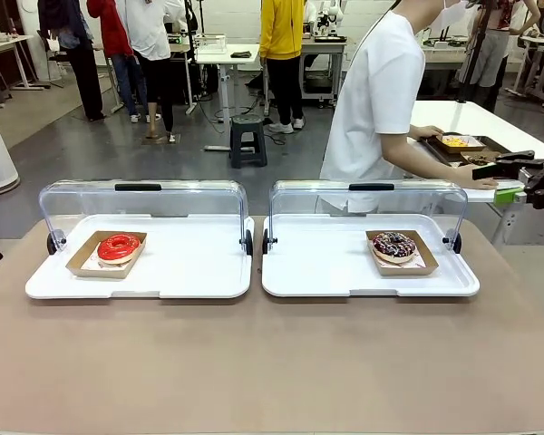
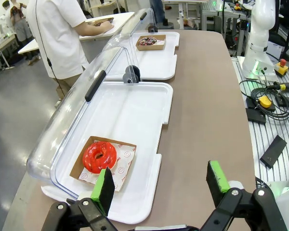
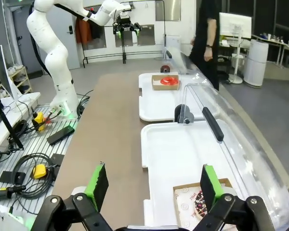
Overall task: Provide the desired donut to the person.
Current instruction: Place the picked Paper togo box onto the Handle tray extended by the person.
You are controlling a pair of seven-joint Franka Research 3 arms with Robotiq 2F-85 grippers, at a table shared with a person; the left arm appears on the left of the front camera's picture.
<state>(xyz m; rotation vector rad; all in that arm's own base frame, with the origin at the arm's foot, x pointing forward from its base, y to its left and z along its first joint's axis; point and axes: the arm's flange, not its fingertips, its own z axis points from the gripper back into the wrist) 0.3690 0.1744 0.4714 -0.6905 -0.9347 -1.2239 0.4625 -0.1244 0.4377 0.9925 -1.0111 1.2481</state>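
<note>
A red-glazed donut (image 1: 119, 246) lies in a brown paper tray on the left white tray (image 1: 190, 272). A chocolate donut with sprinkles (image 1: 394, 245) lies the same way on the right white tray (image 1: 317, 272). The person in the white T-shirt (image 1: 378, 100) stands beyond the right tray, turned sideways, with hands on a side table. My right gripper (image 1: 506, 179) hovers open at the far right, near the person's hand (image 1: 476, 181). In the left wrist view my left gripper (image 2: 160, 185) is open above the table, close to the red donut (image 2: 99, 157). The right gripper (image 3: 152, 186) is empty, with the chocolate donut (image 3: 201, 204) lower down and well to the left of it.
Both trays have clear lids (image 1: 145, 201) swung open toward the far side. A dark tray of food (image 1: 461, 145) sits on the side table at right. A black stool (image 1: 248, 138) and other people stand farther back. Brown tabletop (image 1: 272, 362) stretches along the near side.
</note>
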